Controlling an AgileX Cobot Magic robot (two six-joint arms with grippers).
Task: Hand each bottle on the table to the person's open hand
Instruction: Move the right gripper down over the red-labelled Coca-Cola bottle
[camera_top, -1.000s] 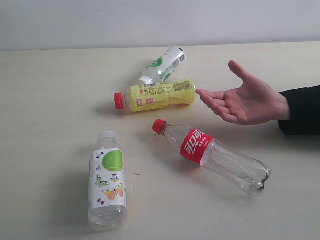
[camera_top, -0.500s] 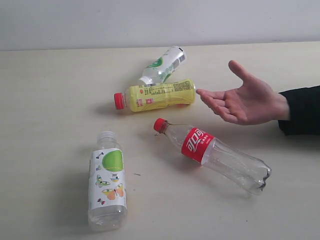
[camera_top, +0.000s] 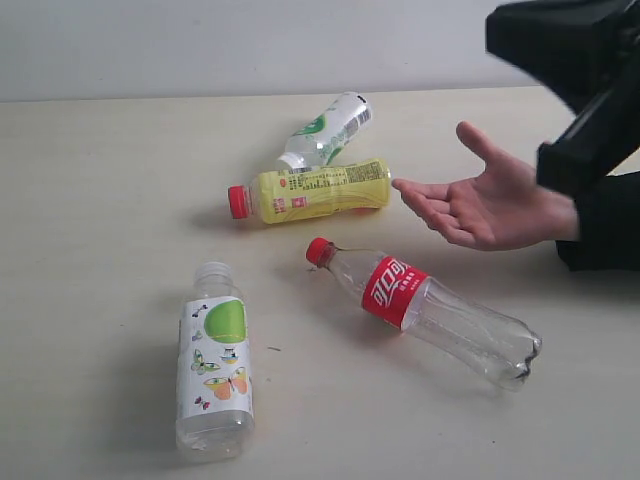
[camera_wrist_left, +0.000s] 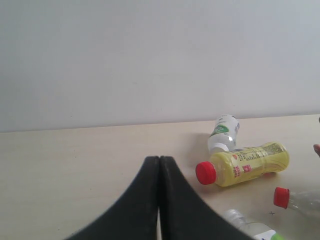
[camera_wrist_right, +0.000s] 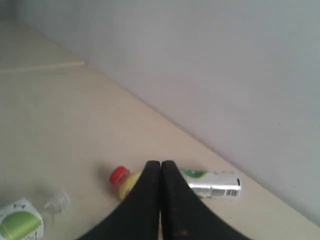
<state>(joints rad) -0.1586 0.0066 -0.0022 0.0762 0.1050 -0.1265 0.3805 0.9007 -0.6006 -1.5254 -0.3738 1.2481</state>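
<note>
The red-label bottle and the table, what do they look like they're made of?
The red-label bottle looks like thin clear plastic, glossy: the table shows through it and its base is dented. The table looks like pale matte wood or wood-grain laminate; the pictures leave that open.

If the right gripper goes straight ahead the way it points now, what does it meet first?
Probably the wall behind the table; it would pass over the yellow bottle, partly hidden behind the shut right gripper in its wrist view; the green-white bottle lies just beside. Depth is unclear.
</note>
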